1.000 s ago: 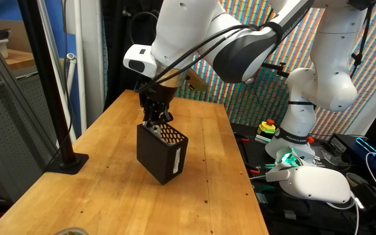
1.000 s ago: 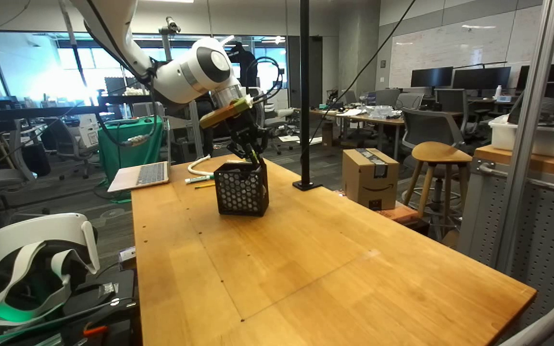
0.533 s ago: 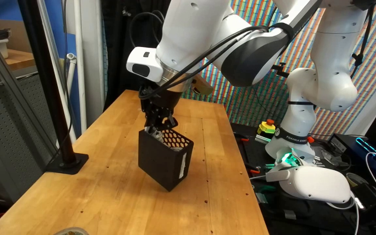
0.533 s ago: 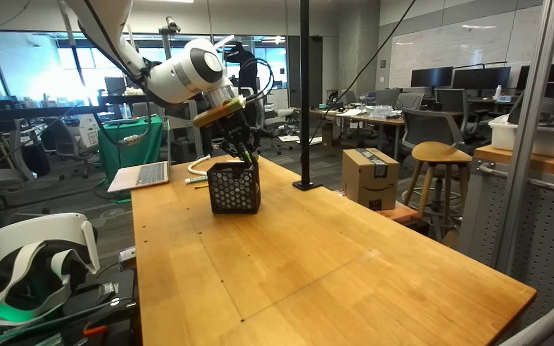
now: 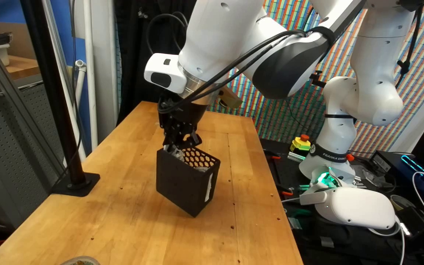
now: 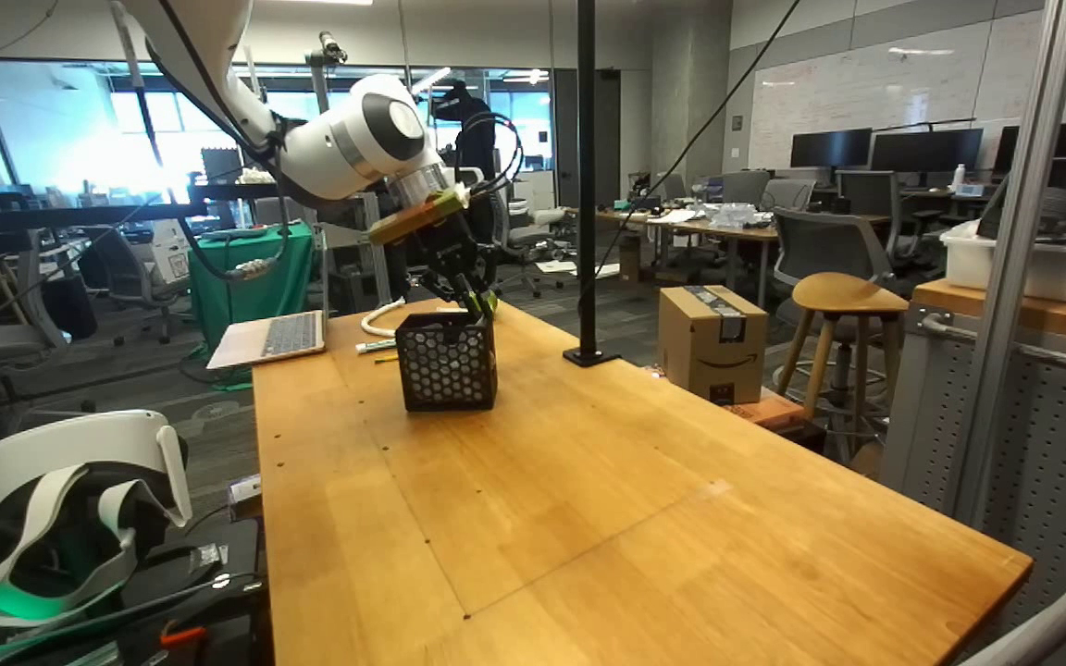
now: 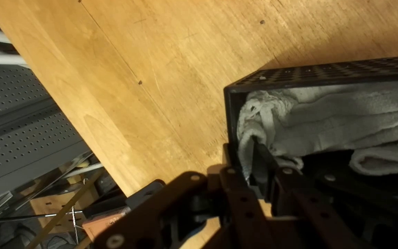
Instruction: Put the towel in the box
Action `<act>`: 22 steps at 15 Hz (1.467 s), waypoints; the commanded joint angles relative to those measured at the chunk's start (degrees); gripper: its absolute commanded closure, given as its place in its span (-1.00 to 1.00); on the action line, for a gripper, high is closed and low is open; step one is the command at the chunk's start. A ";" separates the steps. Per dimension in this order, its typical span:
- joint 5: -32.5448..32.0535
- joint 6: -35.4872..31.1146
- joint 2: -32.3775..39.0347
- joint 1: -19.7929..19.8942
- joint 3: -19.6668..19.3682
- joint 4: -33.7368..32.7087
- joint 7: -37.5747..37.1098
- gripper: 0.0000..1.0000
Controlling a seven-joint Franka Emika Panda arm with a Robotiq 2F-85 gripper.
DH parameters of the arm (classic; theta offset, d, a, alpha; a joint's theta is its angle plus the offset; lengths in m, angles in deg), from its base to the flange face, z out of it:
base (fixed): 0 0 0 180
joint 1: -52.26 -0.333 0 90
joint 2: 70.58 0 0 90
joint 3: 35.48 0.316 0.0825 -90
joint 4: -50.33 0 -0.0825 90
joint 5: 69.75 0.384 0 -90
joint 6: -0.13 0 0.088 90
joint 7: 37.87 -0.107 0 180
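The black box has honeycomb holes on a side and an open top. It stands on the wooden table and also shows in an exterior view. The grey-white towel lies folded inside the box, below the rim in the wrist view; a bit of the towel shows through the opening in an exterior view. My gripper straddles one box wall, one finger outside and one inside, closed on that wall with a towel fold between. It also shows in both exterior views.
A black post stands on a base at the table edge. A laptop, a white cord and a marker lie at one end of the table. A round dish is partly in view at the table's near end.
My gripper and the box have moved together across the table, a little right and nearer in an exterior view, and left in the opposite view. The motion has slowed in the last half second.
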 commanded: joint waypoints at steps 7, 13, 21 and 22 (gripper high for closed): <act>-0.21 -4.22 -3.21 -0.58 0.65 3.20 0.14 0.63; 0.43 -3.75 -3.63 -0.03 0.41 4.74 0.83 0.62; 2.10 -3.44 -2.45 0.86 0.40 6.03 2.15 0.62; 2.38 -3.35 -2.31 0.81 0.45 6.02 2.40 0.61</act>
